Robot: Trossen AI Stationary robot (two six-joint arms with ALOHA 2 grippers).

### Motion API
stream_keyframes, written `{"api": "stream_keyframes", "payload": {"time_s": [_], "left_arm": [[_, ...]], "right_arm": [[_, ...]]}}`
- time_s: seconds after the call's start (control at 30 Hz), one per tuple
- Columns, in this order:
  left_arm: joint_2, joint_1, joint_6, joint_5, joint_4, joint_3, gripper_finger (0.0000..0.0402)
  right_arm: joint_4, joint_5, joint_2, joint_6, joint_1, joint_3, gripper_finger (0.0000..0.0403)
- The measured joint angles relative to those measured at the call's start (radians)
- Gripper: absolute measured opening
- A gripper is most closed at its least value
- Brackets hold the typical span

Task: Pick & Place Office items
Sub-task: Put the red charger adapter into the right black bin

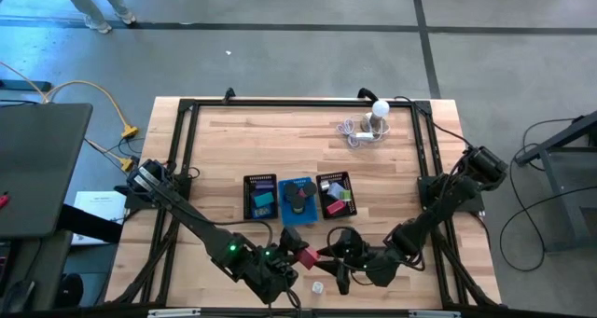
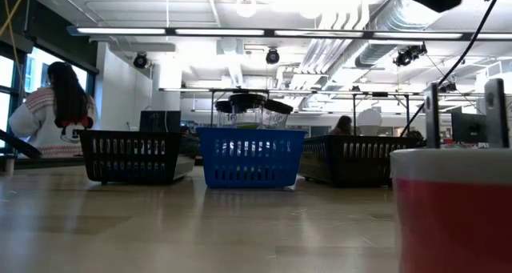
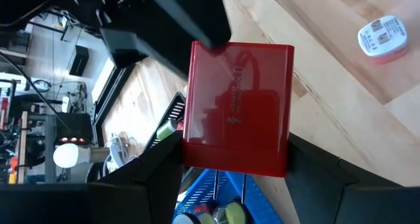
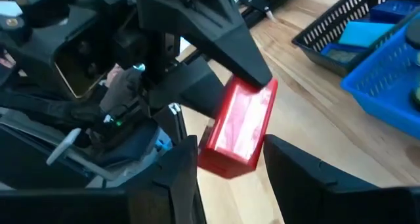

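The pale wooden counter carries three small trays in a row near its middle: a black mesh tray, a blue tray and another black mesh tray. Toward the far edge stands a white bulb beside its coiled white cable, and a small white plug lies near the front edge.

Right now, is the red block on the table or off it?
Off it. The red block is held between the left gripper fingers, and the right gripper also brackets it above the tabletop.

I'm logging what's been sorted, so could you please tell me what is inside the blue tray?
The blue tray holds three clear containers with black lids.
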Motion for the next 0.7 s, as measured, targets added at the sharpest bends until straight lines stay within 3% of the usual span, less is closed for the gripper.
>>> {"api": "stream_keyframes", "payload": {"time_s": [0.37,0.7], "left_arm": [[0.000,-0.001,0.000,0.002,-0.001,0.001,0.0217],[0.000,-0.001,0.038,0.010,0.018,0.001,0.0217]], "right_arm": [[0.039,-0.015,0.000,-0.019,-0.013,0.000,0.0164],[0.056,-0.092,0.015,0.029,-0.031,0.000,0.0164]]}}
